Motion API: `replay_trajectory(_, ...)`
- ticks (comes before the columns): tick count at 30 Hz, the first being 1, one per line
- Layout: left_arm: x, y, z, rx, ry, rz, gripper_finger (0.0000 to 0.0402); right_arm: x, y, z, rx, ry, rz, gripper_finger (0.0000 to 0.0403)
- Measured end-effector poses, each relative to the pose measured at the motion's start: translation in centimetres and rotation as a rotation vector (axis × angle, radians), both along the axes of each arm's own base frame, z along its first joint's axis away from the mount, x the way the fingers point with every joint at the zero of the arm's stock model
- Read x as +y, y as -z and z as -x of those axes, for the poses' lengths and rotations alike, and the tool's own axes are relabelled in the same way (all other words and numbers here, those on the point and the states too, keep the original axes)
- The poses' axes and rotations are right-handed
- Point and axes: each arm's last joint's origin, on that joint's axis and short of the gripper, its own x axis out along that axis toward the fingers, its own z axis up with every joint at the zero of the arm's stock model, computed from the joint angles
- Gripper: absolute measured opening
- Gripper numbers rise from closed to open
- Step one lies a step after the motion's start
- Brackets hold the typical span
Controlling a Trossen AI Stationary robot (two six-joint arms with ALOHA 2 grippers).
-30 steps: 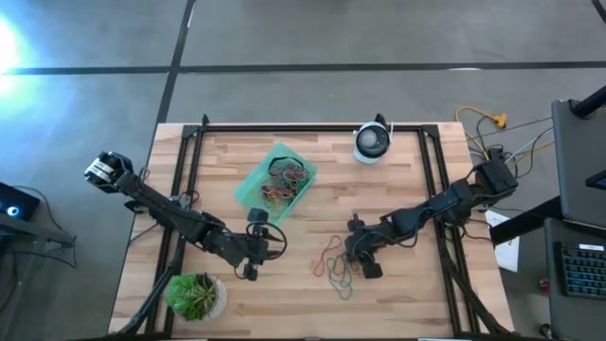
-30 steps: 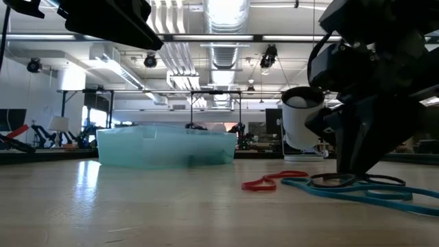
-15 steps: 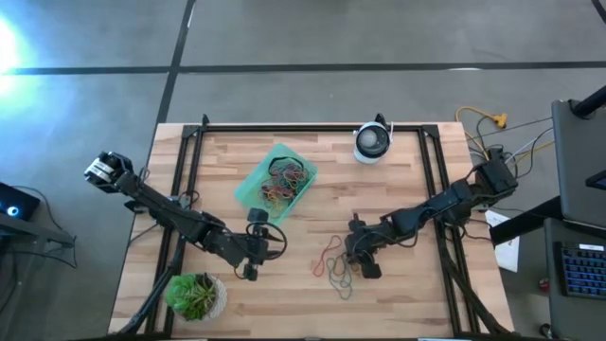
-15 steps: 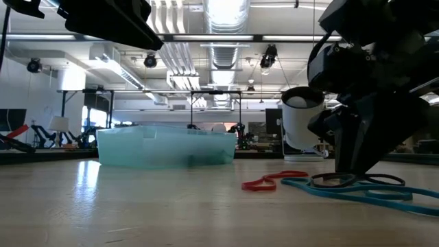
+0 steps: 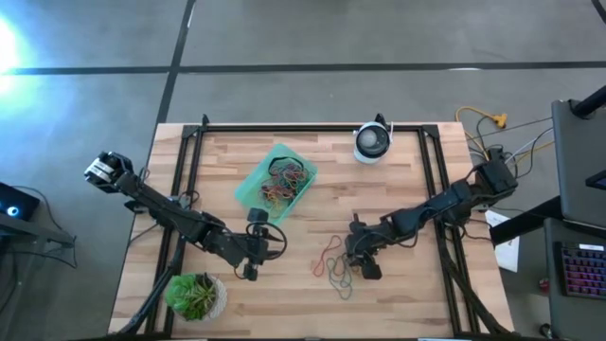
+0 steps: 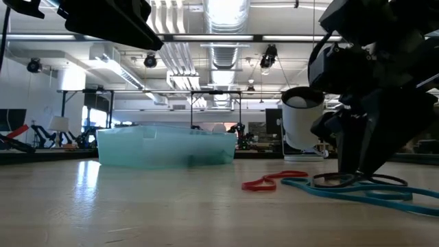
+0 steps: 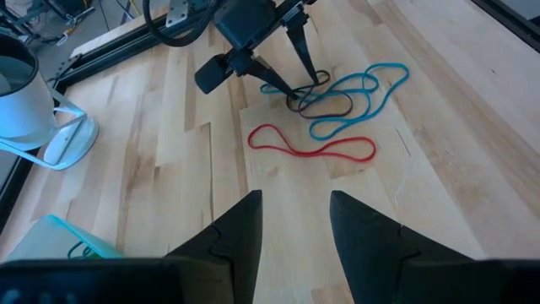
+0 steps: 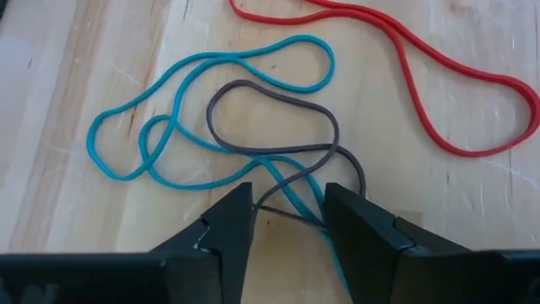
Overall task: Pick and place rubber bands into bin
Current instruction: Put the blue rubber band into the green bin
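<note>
Picking seems the step in hand: right gripper (image 8: 288,221) stands with fingers apart over the grey and blue rubber bands (image 8: 253,118) on the table (image 5: 407,189), holding nothing yet, so next it should close, then carry to the bin (image 5: 248,188).

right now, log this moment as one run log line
right gripper: open, down over grey and teal rubber bands | left gripper: open, waiting | red rubber band: on table | translucent teal plastic bin: holds bands
</note>
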Motion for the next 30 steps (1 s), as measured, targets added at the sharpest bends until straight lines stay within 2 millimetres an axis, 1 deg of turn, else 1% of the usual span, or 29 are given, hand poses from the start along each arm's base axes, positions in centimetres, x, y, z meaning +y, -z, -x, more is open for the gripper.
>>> replay_trajectory(3, 0.0, 0.0, 0.0, 0.0, 0.0, 0.0, 0.0125, 0.3, 0.2, 0.0, 0.0, -0.007, 0.006, 0.0146)
replay_trajectory(7, 0.0, 0.0, 0.0, 0.001, 0.0, 0.0, 0.0125, 0.9, 1.1, -0.1, 0.007, -0.026, 0.017, 0.0143)
replay_trajectory(12, 0.0, 0.1, 0.0, 0.0, 0.008, -0.013, 0.0125, 1.0, 1.5, -0.2, 0.006, -0.02, 0.045, 0.0132)
replay_trajectory(14, 0.0, 0.1, 0.0, 0.001, 0.008, -0.014, 0.0125, 1.0, 1.4, -0.2, -0.006, -0.033, 0.068, 0.012)
replay_trajectory(16, 0.0, 0.1, 0.0, 0.0, 0.008, -0.013, 0.0125, 1.0, 1.2, -0.1, -0.023, -0.061, 0.088, 0.0099)
replay_trajectory(21, 0.0, 0.2, 0.0, 0.001, 0.008, -0.015, 0.0125, 0.9, 0.8, 0.0, -0.046, -0.106, 0.125, 0.0022)
replay_trajectory(24, 0.0, 0.2, 0.0, 0.001, 0.008, -0.014, 0.0125, 0.9, 0.8, 0.1, -0.049, -0.113, 0.13, 0.0013)
replay_trajectory(30, 0.0, 0.2, 0.0, 0.0, 0.008, -0.014, 0.0125, 0.8, 0.3, 0.4, -0.054, -0.136, 0.124, 0.0009)
